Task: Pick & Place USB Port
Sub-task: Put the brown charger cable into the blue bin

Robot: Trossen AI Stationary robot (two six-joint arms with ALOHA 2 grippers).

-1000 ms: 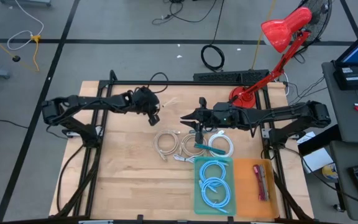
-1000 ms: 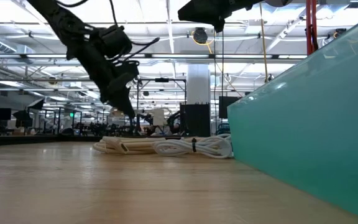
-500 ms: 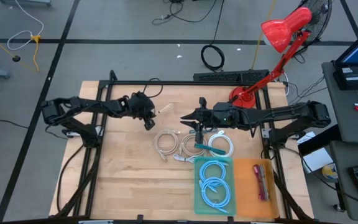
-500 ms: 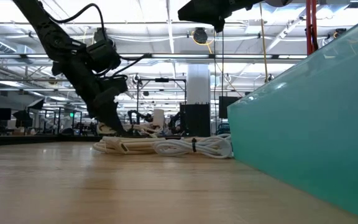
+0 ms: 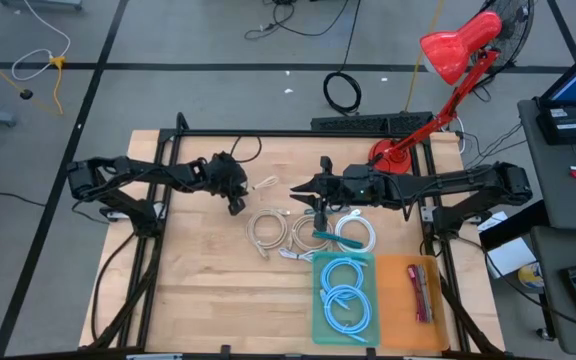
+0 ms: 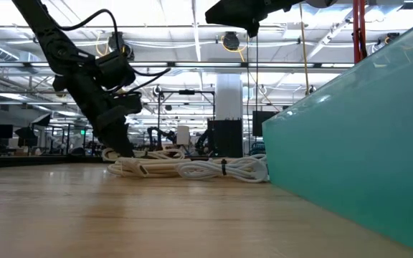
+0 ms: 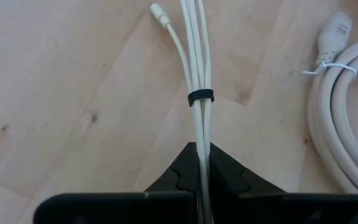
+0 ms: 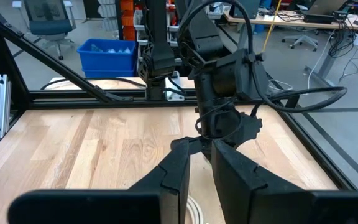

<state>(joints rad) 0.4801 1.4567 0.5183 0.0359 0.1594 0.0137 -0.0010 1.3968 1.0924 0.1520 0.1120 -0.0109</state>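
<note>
1. Nearest the table's front edge, a teal tray (image 5: 319,322) holds two coiled blue cables (image 5: 345,297); an orange tray (image 5: 396,310) lies beside it.
2. Mid-table lie several white cable coils (image 5: 264,228).
3. The left gripper (image 5: 235,204) sits low over the wood, jaws pinched on a thin white USB cable (image 7: 197,68) bundled by a black band (image 7: 200,96). Its plug (image 7: 158,10) trails on the table.
4. Risk: the grip is only on thin strands, so the bundle could slip out on lifting, or its trailing end could snag the neighbouring coil (image 7: 337,143).
5. The right gripper (image 5: 317,210) hovers above the coils, fingers slightly parted, holding nothing.
</note>
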